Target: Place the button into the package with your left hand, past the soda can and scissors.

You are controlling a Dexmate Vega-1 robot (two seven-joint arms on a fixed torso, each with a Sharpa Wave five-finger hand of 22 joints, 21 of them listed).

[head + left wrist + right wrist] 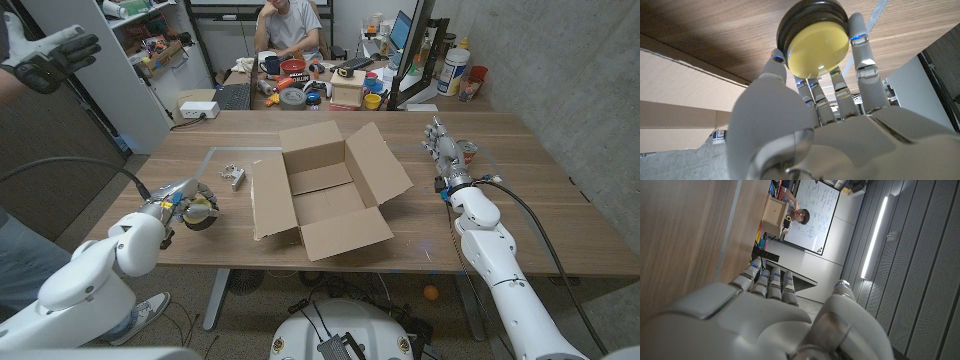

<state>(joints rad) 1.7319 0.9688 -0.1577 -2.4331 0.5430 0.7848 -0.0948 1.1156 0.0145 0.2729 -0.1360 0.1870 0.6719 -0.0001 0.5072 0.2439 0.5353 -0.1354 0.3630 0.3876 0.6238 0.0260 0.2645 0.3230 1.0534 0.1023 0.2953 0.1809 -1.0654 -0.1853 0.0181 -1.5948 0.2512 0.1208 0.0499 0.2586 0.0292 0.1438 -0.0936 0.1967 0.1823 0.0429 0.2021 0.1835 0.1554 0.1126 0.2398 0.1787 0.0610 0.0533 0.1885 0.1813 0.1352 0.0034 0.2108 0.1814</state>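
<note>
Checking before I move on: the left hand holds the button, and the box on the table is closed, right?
Not quite. The left hand does hold the button, but the box is open, its flaps spread outward, as the head view shows.

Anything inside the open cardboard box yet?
Nothing shows on the visible floor of the cardboard box. Its near wall and raised flaps hide the front strip. The button is outside it, held in the left robot hand.
</note>
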